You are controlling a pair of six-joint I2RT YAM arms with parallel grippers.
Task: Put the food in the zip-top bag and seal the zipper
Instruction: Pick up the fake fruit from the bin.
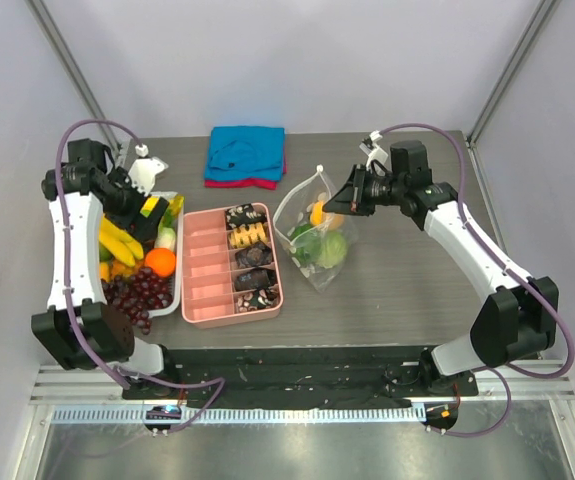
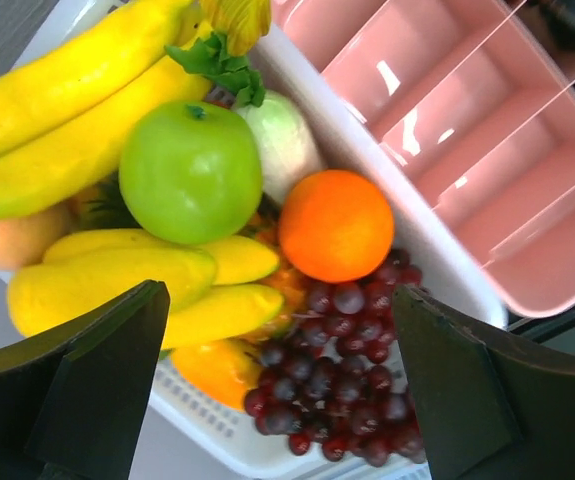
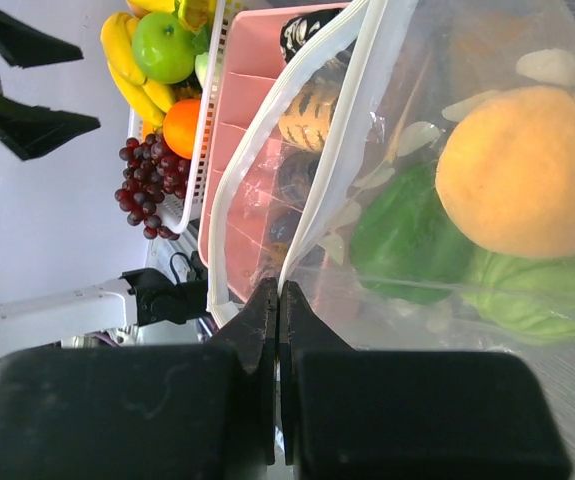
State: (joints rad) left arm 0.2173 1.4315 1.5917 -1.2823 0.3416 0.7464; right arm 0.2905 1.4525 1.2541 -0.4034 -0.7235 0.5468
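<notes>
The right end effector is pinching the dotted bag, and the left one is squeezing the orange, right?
Not quite. The right end effector does pinch the zip-top bag, but the left end effector is open above the basket, touching nothing; the orange lies free. The left wrist view shows it.

Zip-top bag (image 1: 317, 240) clear, dotted, mouth open; zipper (image 3: 335, 150) unsealed; orange, green food (image 3: 522, 170) inside.

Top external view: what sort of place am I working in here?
Probably a lab test cell, not a kitchen: a grey wood-grain tabletop walled by plain white panels set on bare metal frame posts.
</notes>
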